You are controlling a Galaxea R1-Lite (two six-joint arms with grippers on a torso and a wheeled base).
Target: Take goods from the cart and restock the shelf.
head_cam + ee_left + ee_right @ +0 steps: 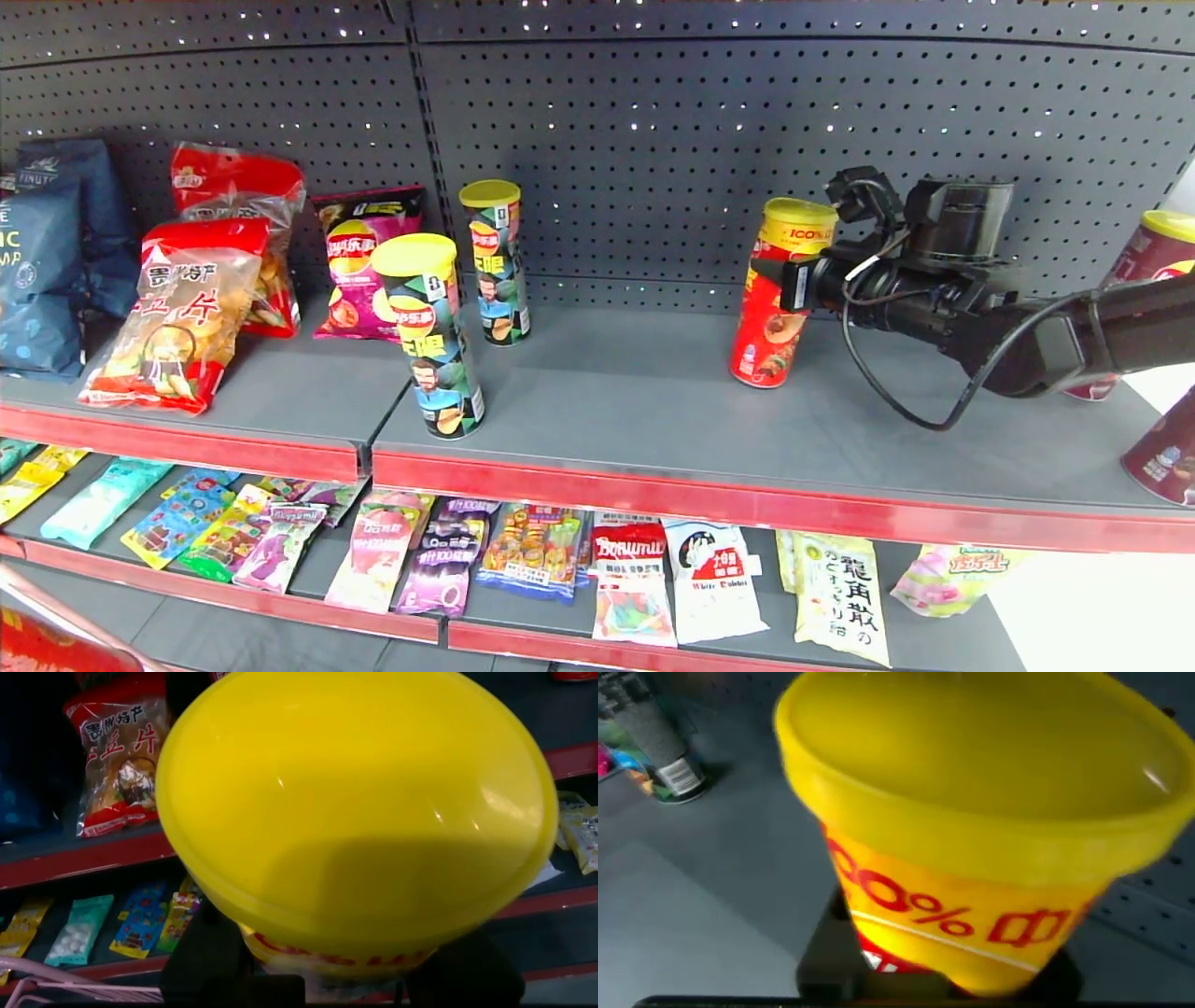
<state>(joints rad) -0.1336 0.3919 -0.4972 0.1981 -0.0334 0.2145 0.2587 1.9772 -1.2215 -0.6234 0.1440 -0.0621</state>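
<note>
**One can down on the shelf, one more waiting**

My right tool (792, 283) is closed around a red chip can (777, 308) with a yellow lid. It holds the can near the top. The can's bottom sits on the top shelf (653, 411), about in the middle, and the can leans a little. I have not let go of it yet, so this step is nearly done, I think, but not all the way.

My left tool (336, 980) holds a yellow-lidded can (355, 803) too. Its dark fingers (201, 961) sit on both sides, just under the big yellow lid. This can is not on the shelf. It hangs out in front of the shelves, so it must be put away next.

Other goods are on the top shelf. Two dark cans (429, 336) with yellow lids stand to the left, well apart from my red one. Beside them lie red snack bags (177, 317). At the far right stand dark red cans (1158, 252).

There is lots of bare shelf around my red can, so I think more cans can fit there. What is left: stand the red can up straight, open my right tool, then bring over the left can. I cannot tell how many goods are left in the cart.
</note>
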